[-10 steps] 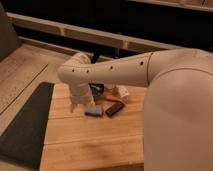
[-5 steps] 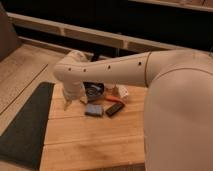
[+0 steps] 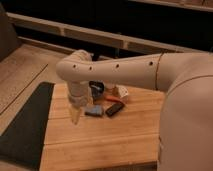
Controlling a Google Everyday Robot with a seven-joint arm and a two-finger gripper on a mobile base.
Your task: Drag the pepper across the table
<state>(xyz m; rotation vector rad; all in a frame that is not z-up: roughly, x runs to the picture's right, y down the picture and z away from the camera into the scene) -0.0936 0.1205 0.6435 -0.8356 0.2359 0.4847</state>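
The pepper [image 3: 112, 99] is a small slender red-orange piece lying on the bamboo table [image 3: 100, 140], between a black bar [image 3: 115, 109] and a dark cup [image 3: 96, 89]. A blue-grey sponge block [image 3: 93, 110] lies just left of the bar. My gripper [image 3: 75, 117] hangs from the pale arm [image 3: 120, 70] over the table's left part, left of the sponge and well apart from the pepper. It stands open and holds nothing.
A whitish object [image 3: 120, 92] sits behind the pepper. A dark floor mat [image 3: 25, 125] lies left of the table. My bulky arm and body [image 3: 187, 120] cover the table's right side. Dark shelving [image 3: 125, 30] runs along the back.
The wrist and gripper have turned and risen slightly, staying over the table left of the sponge. The objects have not moved.
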